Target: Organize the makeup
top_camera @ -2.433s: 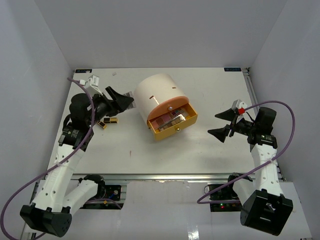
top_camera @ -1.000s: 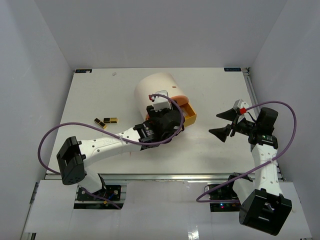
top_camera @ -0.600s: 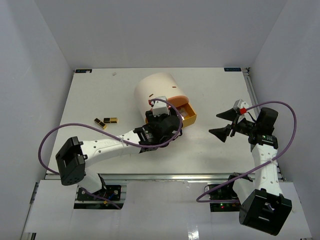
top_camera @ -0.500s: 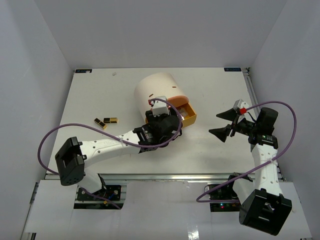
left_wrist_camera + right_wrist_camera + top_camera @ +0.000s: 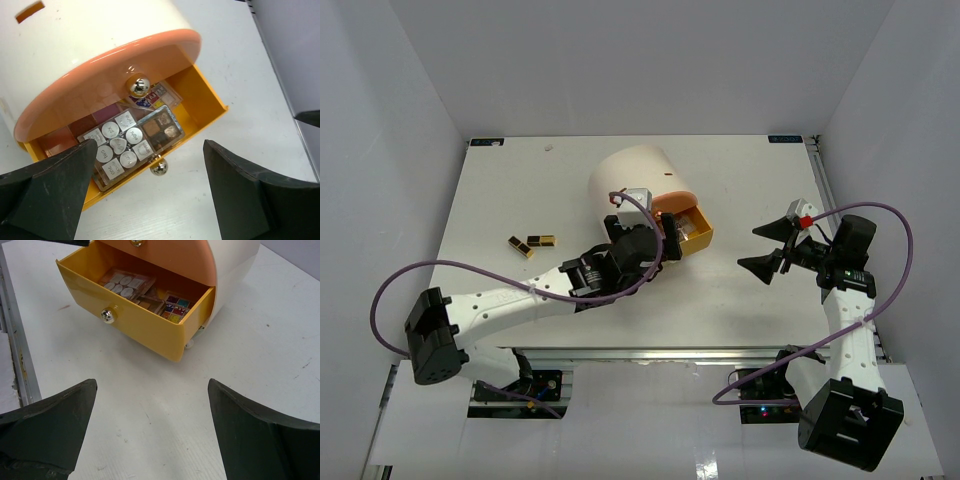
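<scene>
"Hovering over the drawer (image 5: 210,102), is the left gripper (image 5: 150,147) carrying anything?" asks Ana.

"No. Its jaws are spread wide with nothing between them, right above the palettes (image 5: 127,142) lying in the yellow drawer, under the pink front (image 5: 110,65). The right gripper (image 5: 151,385) is spread and empty too, off to the drawer's right and apart from it," says Ben.

"So what's left?"

"The bars (image 5: 532,243) lie loose on the table (image 5: 500,190), well to the left of the cylinder (image 5: 630,175). I'd judge closing the drawer is the step now."

"How to do it well?"

"Rise straight up first, so neither finger clips the drawer's wall or the pink front. Then swing left, clear of the drawer, and push its yellow front in with the right gripper only once the left one is out of the way."

"And the bars?"

"Leave them on the table. Whether they belong in the drawer or in another compartment, I can't tell."
</scene>
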